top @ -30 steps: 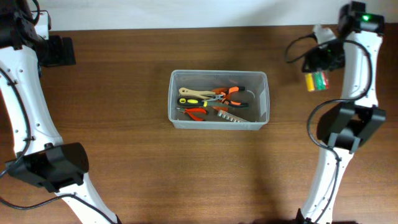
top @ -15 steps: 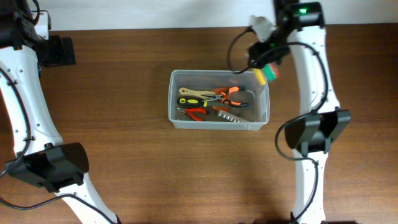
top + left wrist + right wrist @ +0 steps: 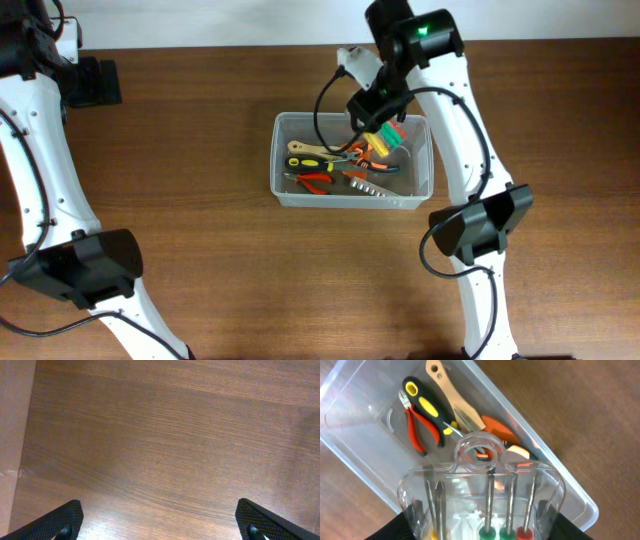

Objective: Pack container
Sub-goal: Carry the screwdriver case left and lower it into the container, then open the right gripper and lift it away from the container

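we had the right gripper (image 3: 480,522) clamped on the clear bit case (image 3: 480,485), one finger on each side of its lower part. the case hung over the end of the container (image 3: 300,117) nearest that arm. the container sat mid-table. how high the case was above the rim we could not tell. the left gripper (image 3: 160,527) was spread wide over bare wood, holding nothing, well apart from the bin.

we judged the main risk to be the landing spot. the orange-handled pliers (image 3: 500,430) already lay under the case, so it might settle propped and tilted, or slide. a release from too high could knock the case open and scatter the bits. the case also hung near the far wall, so a slight drift could catch the rim and tip it outside. pressing down on the tools might shove the light bin.
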